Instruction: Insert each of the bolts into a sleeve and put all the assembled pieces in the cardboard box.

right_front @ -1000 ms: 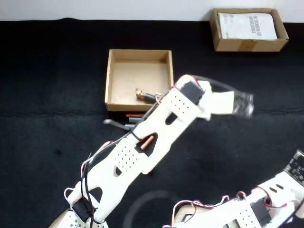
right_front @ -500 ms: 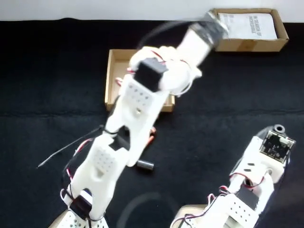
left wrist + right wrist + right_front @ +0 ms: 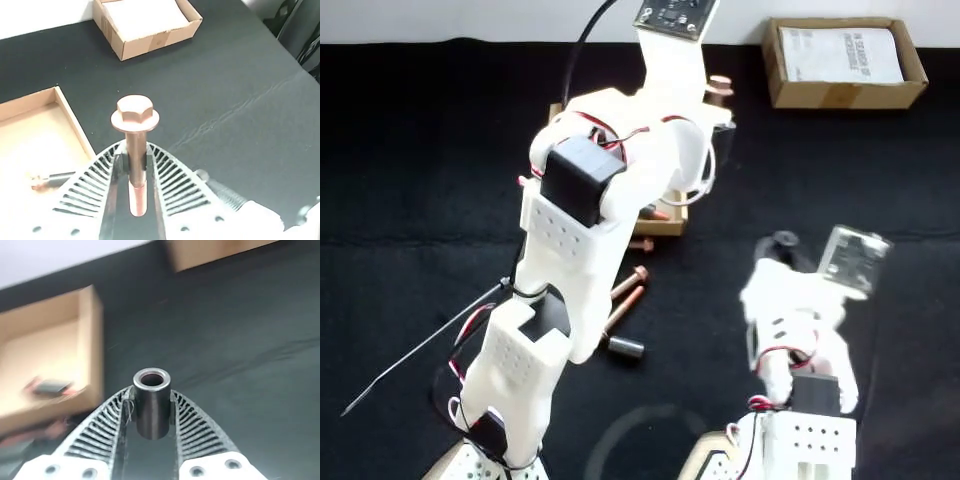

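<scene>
The worktop carried the cardboard box toward 12 o'clock in the high view. A second box, holding a printed sheet, was set at 2 o'clock. The left arm was stretched across the cardboard box, and the right arm stood at 5 o'clock.

The left tool was clamped on the shank of a bolt, head outward, at 1 o'clock of the cardboard box. The right tool was clamped on a sleeve, with its open bore turned away from the tool. The two held parts were well apart.

One assembled piece lay inside the cardboard box. Loose bolts and three loose sleeves lay on the worktop at 6 o'clock of it.

The step in hand was judged to be insertion, with one bolt and one sleeve gripped and not yet joined. For the next move, the two tools would have to be brought together and the bolt axis lined up with the bore. The threaded end appeared to sit between the left tool's fingers, so access to it was judged limited. A regrip might be required.
</scene>
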